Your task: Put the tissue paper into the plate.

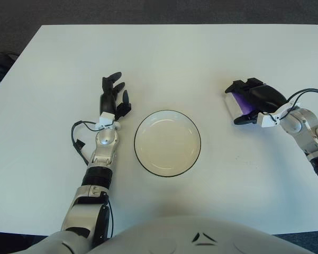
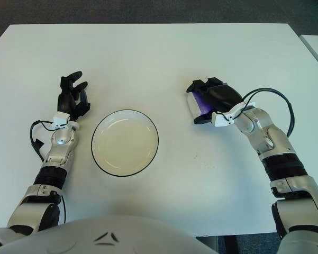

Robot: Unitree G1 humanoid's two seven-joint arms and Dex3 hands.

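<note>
The right hand (image 1: 254, 98) is at about 3 o'clock from the plate (image 1: 167, 143), and its dark fingers (image 2: 203, 84) are curled over the tissue paper (image 2: 202, 105), a small pack with a purple side and a white end. The thumb shows below the pack and the other fingers above it, so I judge that the hand pinches the pack between them. I cannot tell if the pack is already off the white tabletop (image 1: 169, 58) or if it touches it yet. The plate is pale with a dark rim, it holds nothing, and it stands well apart from the pack, at 9 o'clock from the right hand. The left hand (image 1: 112, 98) shows at about 10 o'clock from the plate, just beside its rim, with the fingers loosely spread and holding nothing. To do this step well, I think the hand should first make the grip sure, because the pack is probably soft and smooth and it may slip or bend if only the fingertips press it. Then it should lift the pack straight up, high enough to pass the plate's rim, carry it toward 9 o'clock, and let it go only above the middle of the plate.
</note>
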